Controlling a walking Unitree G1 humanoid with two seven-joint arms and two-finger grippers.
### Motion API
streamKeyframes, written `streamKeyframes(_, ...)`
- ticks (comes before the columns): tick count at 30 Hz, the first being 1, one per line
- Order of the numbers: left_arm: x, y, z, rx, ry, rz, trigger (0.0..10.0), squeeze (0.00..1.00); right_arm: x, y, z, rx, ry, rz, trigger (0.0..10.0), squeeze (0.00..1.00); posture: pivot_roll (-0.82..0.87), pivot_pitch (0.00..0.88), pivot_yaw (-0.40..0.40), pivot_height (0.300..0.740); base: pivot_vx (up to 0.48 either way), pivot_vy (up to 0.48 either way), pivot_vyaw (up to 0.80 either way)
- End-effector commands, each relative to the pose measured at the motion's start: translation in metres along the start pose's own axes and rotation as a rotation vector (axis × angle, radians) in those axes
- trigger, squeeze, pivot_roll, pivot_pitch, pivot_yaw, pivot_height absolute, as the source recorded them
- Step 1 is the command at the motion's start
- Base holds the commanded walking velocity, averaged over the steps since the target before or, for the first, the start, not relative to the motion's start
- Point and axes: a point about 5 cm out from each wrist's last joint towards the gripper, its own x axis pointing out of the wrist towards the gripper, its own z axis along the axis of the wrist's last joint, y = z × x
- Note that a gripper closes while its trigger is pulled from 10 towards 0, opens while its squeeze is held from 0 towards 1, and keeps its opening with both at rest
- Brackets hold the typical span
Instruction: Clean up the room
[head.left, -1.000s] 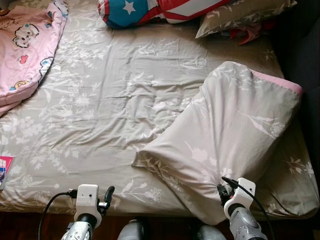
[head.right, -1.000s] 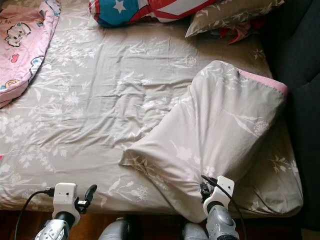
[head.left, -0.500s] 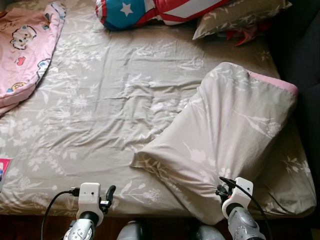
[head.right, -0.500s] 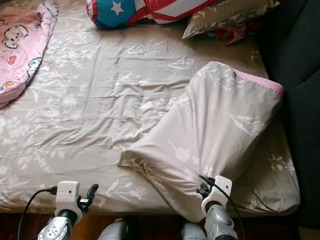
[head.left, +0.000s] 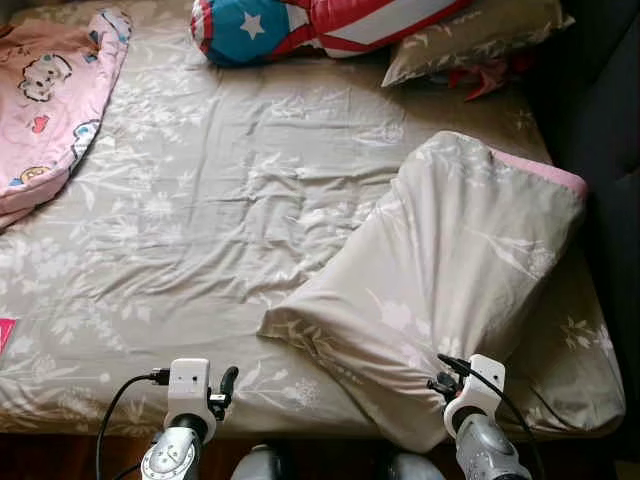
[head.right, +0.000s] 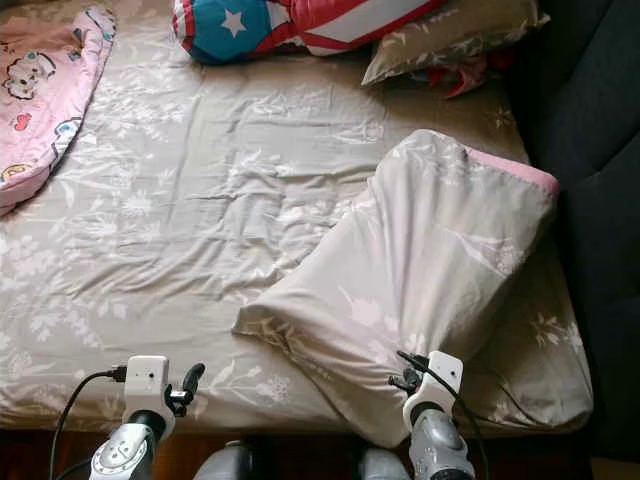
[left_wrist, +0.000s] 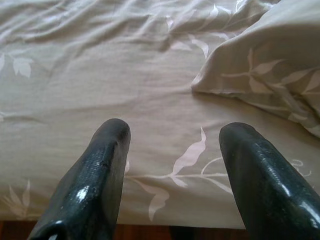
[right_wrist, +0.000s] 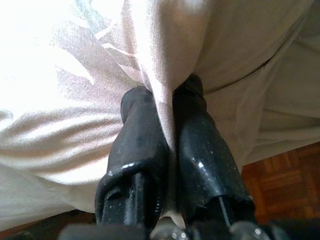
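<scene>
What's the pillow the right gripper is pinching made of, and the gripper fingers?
Pillow: looks like soft woven fabric, matte, grey-beige with a white leaf print; it creases and bunches where the right gripper pinches it. Fingers: probably hard plastic or rubber, black and glossy, with specular highlights; which one is unclear.
</scene>
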Motion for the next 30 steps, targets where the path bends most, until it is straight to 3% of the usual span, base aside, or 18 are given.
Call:
streamKeyframes(1,-0.008,0.007,-0.015,-0.013,0.051,0.037,10.0,0.0,-0.006,-0.015,-0.019,0.019,0.065,-0.062,0.0,0.0,-0.06,0.241,0.025,0.74,0.0,0.0,0.0)
streamKeyframes(8,-0.008,0.007,-0.022,-0.022,0.072,0.052,10.0,0.0,-0.005,-0.04,0.002,0.001,-0.011,-0.148,0.0,0.0,-0.11,0.218,0.008,0.74,0.0,0.0,0.0)
streamKeyframes(9,-0.008,0.006,-0.024,-0.026,0.08,0.057,10.0,0.0,-0.007,-0.055,0.011,-0.065,-0.028,-0.196,0.0,0.0,-0.12,0.21,-0.001,0.74,0.0,0.0,0.0)
streamKeyframes(16,-0.007,0.005,-0.026,-0.038,0.083,0.074,10.0,0.0,-0.017,-0.107,0.057,-0.072,-0.184,-0.374,0.0,0.0,-0.15,0.203,-0.015,0.74,0.0,0.0,0.0)
streamKeyframes(24,-0.01,0.006,-0.031,-0.04,0.098,0.078,10.0,0.0,-0.051,-0.179,0.122,-0.113,-0.335,-0.664,0.0,0.0,-0.17,0.2,-0.019,0.74,0.0,0.0,0.0)
streamKeyframes(27,-0.011,0.007,-0.033,-0.039,0.102,0.08,10.0,0.0,-0.065,-0.197,0.142,-0.136,-0.387,-0.746,0.0,0.0,-0.17,0.202,-0.015,0.74,0.0,0.0,0.0)
streamKeyframes(30,-0.011,0.008,-0.034,-0.038,0.105,0.08,10.0,0.0,-0.07,-0.203,0.15,-0.159,-0.401,-0.766,0.0,0.0,-0.17,0.201,-0.013,0.74,0.0,0.0,0.0)
